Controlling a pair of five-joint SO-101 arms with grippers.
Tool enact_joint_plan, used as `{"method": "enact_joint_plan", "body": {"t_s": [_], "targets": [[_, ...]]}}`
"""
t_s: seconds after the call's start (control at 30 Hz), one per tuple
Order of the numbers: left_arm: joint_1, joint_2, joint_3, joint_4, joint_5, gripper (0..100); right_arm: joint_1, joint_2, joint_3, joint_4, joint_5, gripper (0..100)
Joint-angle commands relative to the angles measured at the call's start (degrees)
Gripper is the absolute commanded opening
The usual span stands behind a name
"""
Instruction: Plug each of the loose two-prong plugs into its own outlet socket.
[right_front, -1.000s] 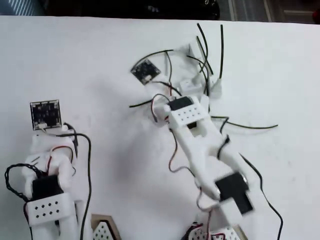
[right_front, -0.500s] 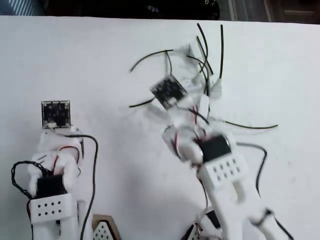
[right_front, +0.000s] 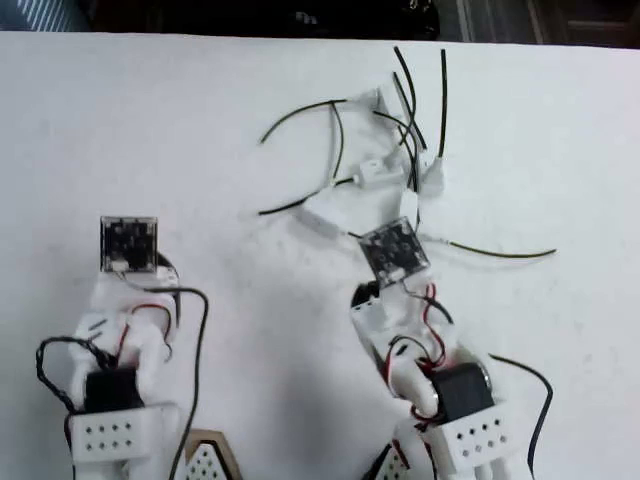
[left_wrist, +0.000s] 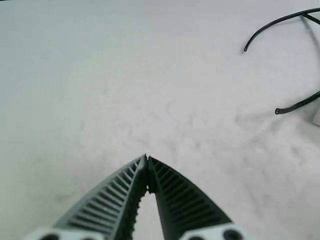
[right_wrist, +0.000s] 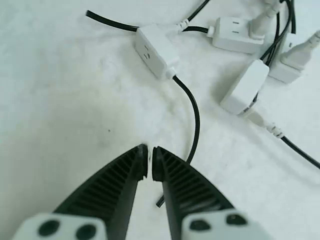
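Jaws press together empty on the right gripper (right_wrist: 149, 150), near the outlet socket (right_wrist: 152, 50), and the left gripper (left_wrist: 146, 159), well apart from it.

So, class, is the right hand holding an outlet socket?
No: the right hand is shut and empty; the outlet socket lies apart from it.

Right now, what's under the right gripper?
Under the right gripper lie the white table and a black cord from a socket block; one finger covers part of the cord.

Plugs (right_front: 372, 172) & black cords (right_front: 442, 100) tangled on table (right_front: 150, 120) beyond right arm (right_front: 420, 350).
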Motion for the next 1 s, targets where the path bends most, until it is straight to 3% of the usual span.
{"method": "enact_joint_plan", "body": {"t_s": [0.0,0.27,0.43,0.6,0.97], "targets": [[1.1,-9.71,1.14,3.52,-0.18,2,1.54,-4.62,3.78,-2.07,-0.53,1.8],[6.02,-13.76,2.37,7.74,-0.44,3,1.54,-16.04,15.03,-1.8,-5.98,1.8],[9.71,-13.67,3.78,14.77,-10.46,3,1.54,-21.41,22.51,-1.36,-6.33,1.8],[11.91,-13.67,8.62,15.21,-16.53,3,1.89,-20.53,22.42,1.89,-6.42,1.8],[12.62,-13.41,9.76,22.24,-16.53,3,1.54,-20.53,22.42,11.38,-6.33,1.8]]}}
